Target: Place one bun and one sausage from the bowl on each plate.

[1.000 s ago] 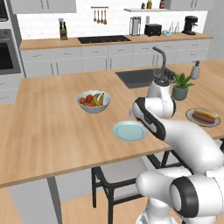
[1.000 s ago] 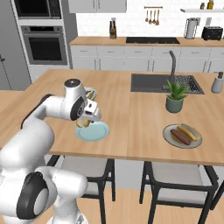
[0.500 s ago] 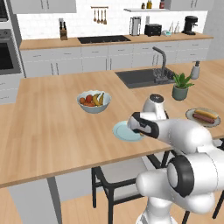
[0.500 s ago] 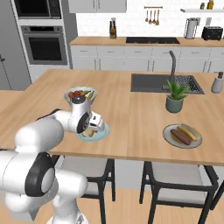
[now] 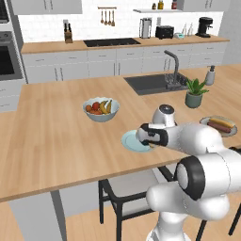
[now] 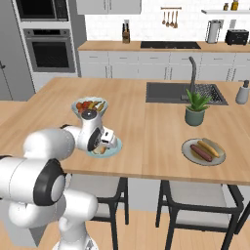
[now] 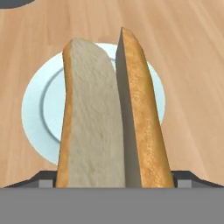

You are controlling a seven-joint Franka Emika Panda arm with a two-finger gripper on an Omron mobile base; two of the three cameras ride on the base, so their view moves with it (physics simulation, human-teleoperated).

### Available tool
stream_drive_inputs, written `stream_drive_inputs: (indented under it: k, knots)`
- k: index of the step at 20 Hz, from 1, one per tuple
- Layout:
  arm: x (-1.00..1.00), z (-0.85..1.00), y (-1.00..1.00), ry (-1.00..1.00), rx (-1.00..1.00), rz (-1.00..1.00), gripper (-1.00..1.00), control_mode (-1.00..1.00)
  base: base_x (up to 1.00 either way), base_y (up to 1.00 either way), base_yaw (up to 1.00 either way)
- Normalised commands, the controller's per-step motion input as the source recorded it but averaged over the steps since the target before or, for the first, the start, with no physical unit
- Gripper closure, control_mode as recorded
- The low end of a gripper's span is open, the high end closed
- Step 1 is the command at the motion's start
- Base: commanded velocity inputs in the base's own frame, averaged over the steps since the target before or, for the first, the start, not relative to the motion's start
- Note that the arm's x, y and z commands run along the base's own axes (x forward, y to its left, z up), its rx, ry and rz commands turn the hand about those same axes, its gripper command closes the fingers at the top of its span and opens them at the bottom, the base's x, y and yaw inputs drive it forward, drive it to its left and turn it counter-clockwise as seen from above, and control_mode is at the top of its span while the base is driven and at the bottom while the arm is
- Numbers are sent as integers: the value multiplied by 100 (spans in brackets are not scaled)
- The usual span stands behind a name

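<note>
My gripper (image 5: 149, 141) (image 6: 104, 145) hovers low over the light blue plate (image 5: 128, 140) (image 6: 115, 149) near the counter's front edge. It is shut on a split tan bun (image 7: 105, 118) (image 6: 100, 149), whose pale cut side and golden crust fill the hand view above the light blue plate (image 7: 39, 105). To the right, the beige plate (image 5: 231, 132) (image 6: 188, 146) carries a bun (image 5: 222, 121) (image 6: 211, 146) and a reddish-brown sausage (image 5: 219, 127) (image 6: 201, 152) side by side. The dark bowl is out of view.
A pale fruit bowl (image 5: 100, 109) (image 6: 89, 105) stands just behind the blue plate. A potted plant (image 5: 194, 92) (image 6: 196, 108), a sink (image 5: 153, 83) (image 6: 184, 92) with a tall tap and a soap dispenser (image 6: 241, 92) sit further right. Chairs (image 6: 195, 200) stand under the counter's front edge.
The hand has come down with the bun, from above the counter to just over the light blue plate. The plates and the fruit bowl stayed put.
</note>
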Motion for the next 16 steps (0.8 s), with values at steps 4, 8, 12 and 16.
stream_drive_inputs:
  k: [4,8,12,16]
  knots:
    - [79,2,0,3,0,-1,-100,-100,0,0,0]
    - [37,23,0,2,-1,-4,-100,-100,0,0,0]
    - [-46,73,0,-6,-1,-3,-100,-100,0,0,0]
    - [-93,100,0,-11,0,-2,-100,-100,0,0,0]
